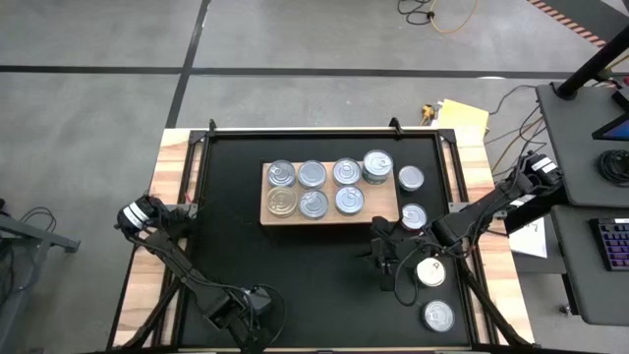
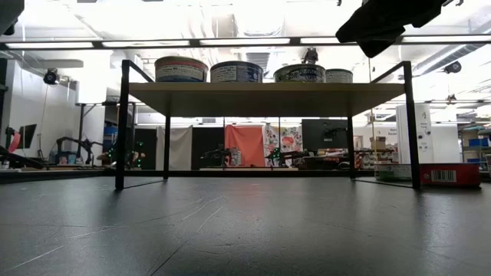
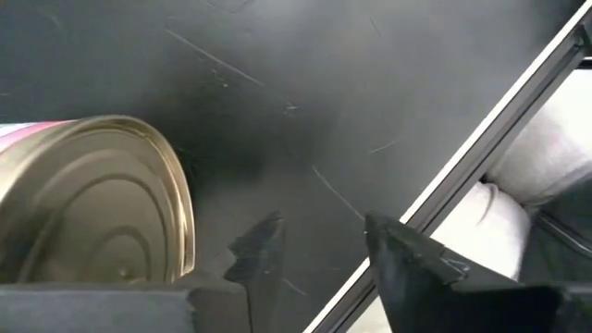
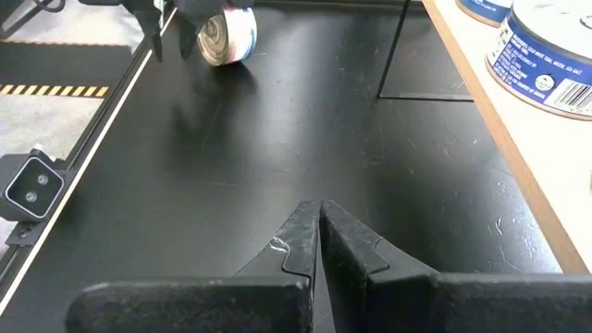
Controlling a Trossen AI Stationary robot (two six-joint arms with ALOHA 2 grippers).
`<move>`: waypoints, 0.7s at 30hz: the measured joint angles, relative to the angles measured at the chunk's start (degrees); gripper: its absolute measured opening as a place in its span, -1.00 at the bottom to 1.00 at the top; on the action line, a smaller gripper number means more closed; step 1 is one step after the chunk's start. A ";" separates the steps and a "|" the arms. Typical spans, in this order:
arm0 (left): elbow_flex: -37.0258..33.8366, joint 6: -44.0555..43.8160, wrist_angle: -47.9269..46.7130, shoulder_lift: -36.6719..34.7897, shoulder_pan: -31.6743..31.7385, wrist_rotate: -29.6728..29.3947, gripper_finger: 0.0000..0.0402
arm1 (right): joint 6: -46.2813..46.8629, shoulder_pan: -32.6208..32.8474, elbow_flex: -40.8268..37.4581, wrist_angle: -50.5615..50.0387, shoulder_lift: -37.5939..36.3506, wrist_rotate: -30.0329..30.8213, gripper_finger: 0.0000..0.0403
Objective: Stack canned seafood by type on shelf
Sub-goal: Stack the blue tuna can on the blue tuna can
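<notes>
Starting on the left side, the left gripper (image 1: 257,300) sits low at the near edge of the black mat (image 1: 295,261), and from its wrist camera the fingers (image 3: 264,254) are spread apart with nothing between them; a tin lying on its side (image 3: 92,199) is right beside them, gold end facing the camera. You can spot that same tin from the right wrist camera too, tipped over by the mat's edge with the left gripper just above it. Moving to the middle, the wooden shelf (image 1: 329,214) holds seven tins (image 1: 313,174) in two rows, one at the far right end stacked taller than the rest. Right of the shelf, two more tins (image 1: 411,178) sit on the mat, one behind the other. The right gripper (image 1: 381,264) hangs over the mat just near of the shelf's right end, fingers clenched tight on nothing. Two more loose tins (image 1: 429,271) sit further right and nearer.
</notes>
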 joint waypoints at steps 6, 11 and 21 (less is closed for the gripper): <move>0.01 0.07 1.45 -0.02 0.04 0.02 -0.21 | -0.02 0.00 0.00 0.00 0.00 0.00 -0.95; 0.06 0.88 3.22 -0.02 0.12 0.13 -0.19 | -0.02 0.00 -0.02 -0.04 0.00 0.00 -0.95; 0.06 1.21 3.36 -0.08 0.33 0.33 -0.13 | -0.35 0.00 -0.02 -0.09 0.00 -0.01 -0.95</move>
